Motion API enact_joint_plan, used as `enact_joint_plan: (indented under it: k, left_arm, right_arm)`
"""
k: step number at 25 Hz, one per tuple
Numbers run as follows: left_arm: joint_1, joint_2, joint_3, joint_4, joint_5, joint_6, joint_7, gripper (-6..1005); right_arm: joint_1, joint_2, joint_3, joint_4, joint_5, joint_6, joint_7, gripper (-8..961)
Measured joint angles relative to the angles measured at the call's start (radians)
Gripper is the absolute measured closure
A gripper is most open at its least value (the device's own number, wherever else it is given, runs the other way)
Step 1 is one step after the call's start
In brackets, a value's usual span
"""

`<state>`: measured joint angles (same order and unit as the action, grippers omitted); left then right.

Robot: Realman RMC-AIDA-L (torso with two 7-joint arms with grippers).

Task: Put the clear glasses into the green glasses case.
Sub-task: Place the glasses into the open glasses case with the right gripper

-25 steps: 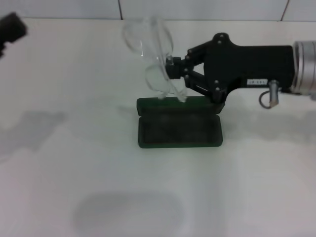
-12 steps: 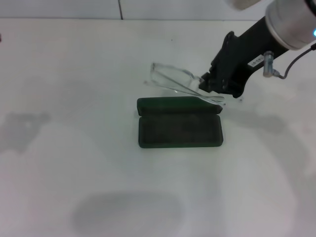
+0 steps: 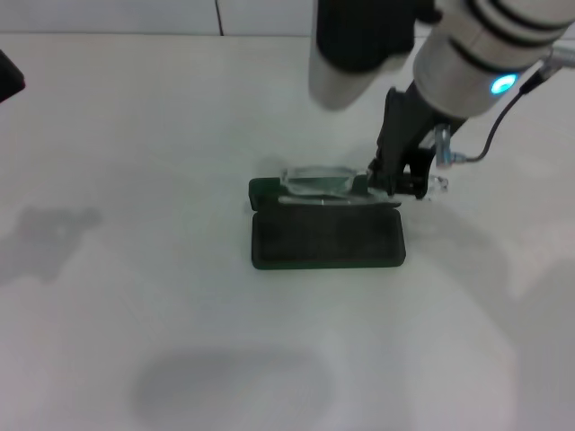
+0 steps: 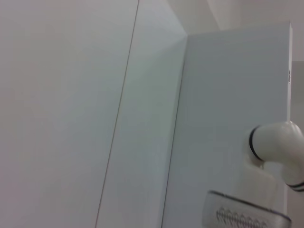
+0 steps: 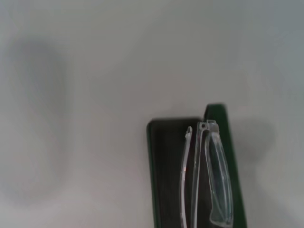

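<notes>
On the white tabletop [image 3: 135, 296] in the head view, the dark green rounded-rectangular hinged glasses case [image 3: 326, 238] is lying open, its grey-lined tray facing up and its lid [image 3: 265, 189] standing along the far edge. The clear glasses [image 3: 316, 183], a folded pair with a fully transparent colourless plastic frame, are lying lengthwise over the far part of the case, beside the lid; whether they are resting on the lining or hanging just above it cannot be told. The right gripper [image 3: 396, 184], black and reaching down from a white arm with a glowing blue ring, is pinching the right-hand end of the glasses, its fingers closed on the frame. The left gripper [image 3: 7, 74] is showing only as a dark corner at the left edge of the view, well apart from the case; whether its fingers are wide or narrow cannot be told.

In the left wrist view, the camera is pointing at pale wall panels [image 4: 71, 114]; a white arm joint [image 4: 275, 147] with dark bands is showing at one side. Neither the case nor the glasses are appearing here.

In the right wrist view, the green case [image 5: 164, 180] is showing its dark lining and one green rim. The clear glasses [image 5: 216, 175] are lying along the case's length, with a lens against the green rim and the two thin temple arms [image 5: 185, 180] running parallel over the lining. The gripper's own fingers are not appearing in this view.
</notes>
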<state>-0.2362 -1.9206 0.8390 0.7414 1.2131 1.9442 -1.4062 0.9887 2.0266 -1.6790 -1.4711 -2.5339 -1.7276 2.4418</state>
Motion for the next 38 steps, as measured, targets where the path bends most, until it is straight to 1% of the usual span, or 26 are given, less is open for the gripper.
enact_joint_plan:
  k: [4,8,14,19,22,27,32,38]
  left_arm:
    - [-0.006,-0.007,0.0,-0.006,0.0,-0.001,-0.001,960]
    - [-0.006,-0.016,0.0,-0.007,0.0,-0.002,0.002,960]
    - [-0.011,-0.02,-0.003,-0.012,0.0,-0.003,0.0,960]
    - [-0.026,-0.021,-0.01,-0.042,-0.005,-0.004,-0.012,960]
    - [-0.039,-0.017,-0.011,-0.065,-0.008,-0.004,-0.012,960]
    - [-0.051,-0.014,-0.011,-0.079,-0.003,-0.004,-0.022,960]
    - [-0.051,-0.014,-0.011,-0.085,0.004,-0.004,-0.025,960]
    - [-0.044,-0.012,-0.011,-0.086,0.008,-0.004,-0.027,960]
  right_arm:
    - [-0.018,0.001,-0.068,0.0,-0.005,0.024,0.006,892]
    - [-0.046,0.001,-0.137,-0.008,-0.008,0.08,0.012,892]
    - [-0.051,0.001,-0.196,0.013,-0.025,0.162,0.038,892]
    - [-0.052,0.001,-0.211,0.022,-0.045,0.192,0.051,891]
    - [-0.049,0.001,-0.211,0.035,-0.05,0.198,0.056,891]
    - [-0.04,0.001,-0.228,0.087,-0.053,0.235,0.072,890]
    - [-0.038,0.001,-0.261,0.096,-0.059,0.267,0.091,890]
    - [-0.038,0.001,-0.276,0.105,-0.062,0.285,0.095,890]
